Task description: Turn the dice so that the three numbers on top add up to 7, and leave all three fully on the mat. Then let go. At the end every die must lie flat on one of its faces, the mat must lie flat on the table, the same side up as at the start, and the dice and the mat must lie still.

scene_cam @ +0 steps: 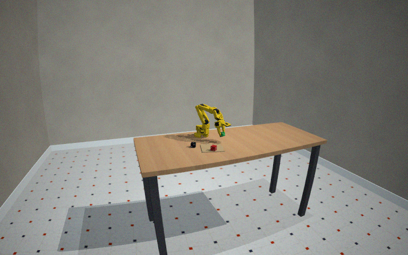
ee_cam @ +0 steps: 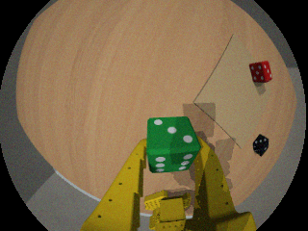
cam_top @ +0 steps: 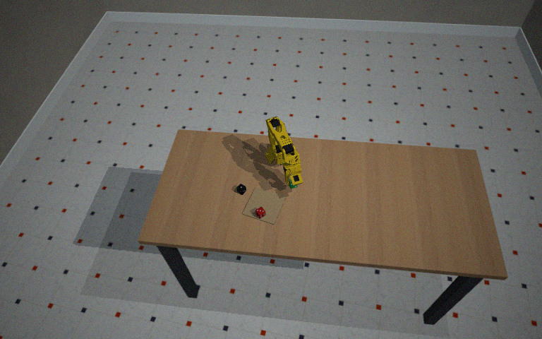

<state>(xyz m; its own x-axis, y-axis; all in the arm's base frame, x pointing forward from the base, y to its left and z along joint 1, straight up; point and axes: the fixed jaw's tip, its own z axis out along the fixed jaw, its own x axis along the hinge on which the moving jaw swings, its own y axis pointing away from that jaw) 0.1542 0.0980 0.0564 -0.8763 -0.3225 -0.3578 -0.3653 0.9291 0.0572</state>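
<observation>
My gripper is shut on a green die and holds it above the table, just beyond the mat's far right corner. In the wrist view the die's face towards the camera shows three pips. A red die lies on the tan mat near its front edge. A black die lies on the bare table, off the mat to its left.
The wooden table stretches wide to the right of the mat. The arm's base stands at the table's back edge behind the mat. A tiled floor lies below.
</observation>
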